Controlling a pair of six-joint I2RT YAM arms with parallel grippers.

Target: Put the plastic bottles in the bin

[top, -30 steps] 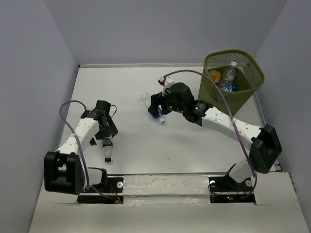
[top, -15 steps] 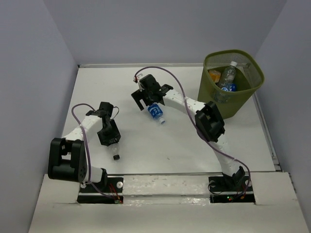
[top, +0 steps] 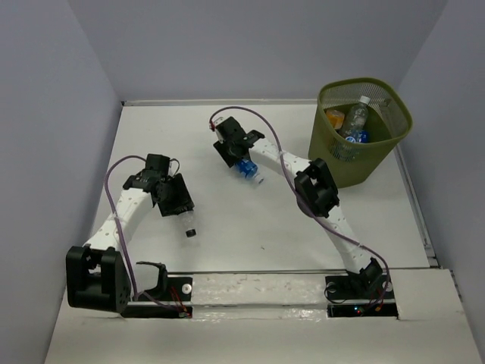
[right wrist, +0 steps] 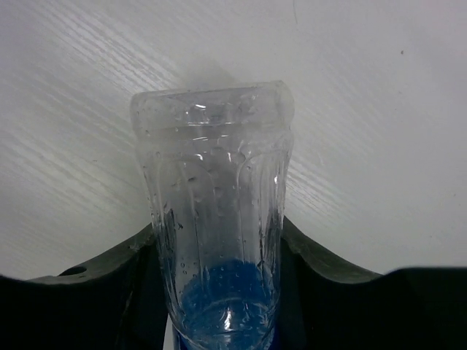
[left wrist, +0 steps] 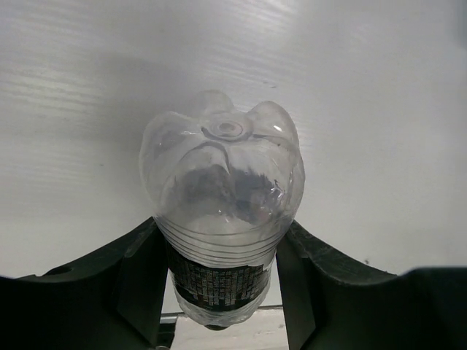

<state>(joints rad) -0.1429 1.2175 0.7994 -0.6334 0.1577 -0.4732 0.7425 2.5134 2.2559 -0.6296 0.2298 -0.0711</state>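
Two plastic bottles are out on the table. A clear one with a dark label (left wrist: 219, 211) sits between my left gripper's (left wrist: 219, 292) fingers, which are shut on it; in the top view this bottle (top: 186, 222) sticks out toward the near edge, dark cap last. My right gripper (right wrist: 219, 292) presses both sides of a clear, blue-labelled bottle (right wrist: 215, 219), which lies mid-table in the top view (top: 247, 169) under that gripper (top: 235, 149). The olive mesh bin (top: 402, 114) stands at the far right.
Inside the bin lie an orange bottle (top: 334, 118), a clear white-capped one (top: 357, 114) and a blue-labelled one (top: 357, 137). Grey walls close in the white table (top: 250, 227) on three sides. The right arm's elbow (top: 317, 189) hangs near the bin.
My left gripper has shut on the dark-labelled bottle and shifted it a little right and away. My right gripper has settled over the blue-labelled bottle and narrowed onto it.
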